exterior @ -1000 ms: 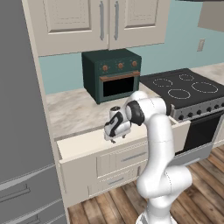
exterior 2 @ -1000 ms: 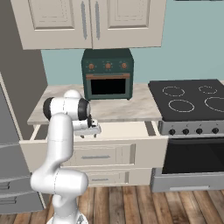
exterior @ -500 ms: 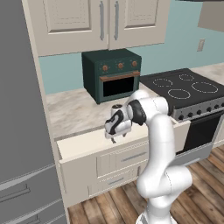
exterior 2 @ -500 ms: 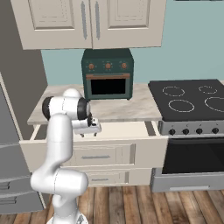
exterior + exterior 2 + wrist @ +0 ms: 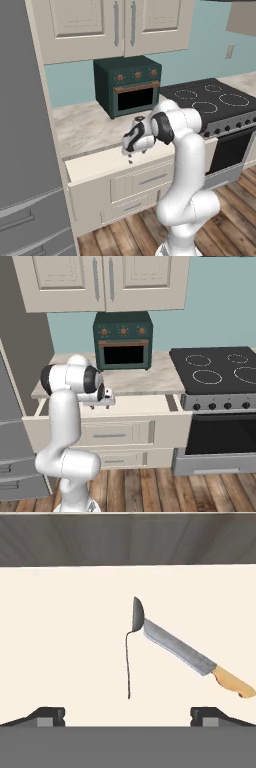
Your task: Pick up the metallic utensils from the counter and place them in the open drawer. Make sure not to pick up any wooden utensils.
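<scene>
1. Gripper [image 5: 128, 714] spread wide, holding nothing — hovers over the open drawer [image 5: 150, 406].
2. Metal spoon [image 5: 132, 642] and knife [image 5: 192, 657] lie on the drawer floor, knife tip touching the spoon bowl.

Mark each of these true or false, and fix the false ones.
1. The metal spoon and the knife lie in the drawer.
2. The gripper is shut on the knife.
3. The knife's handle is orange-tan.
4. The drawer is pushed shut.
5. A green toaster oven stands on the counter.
1. True: the metal spoon and the knife lie on the floor of the drawer.
2. False: the gripper is open and holds nothing.
3. True.
4. False: it stands pulled out.
5. True: the toaster oven is on the counter.
</scene>
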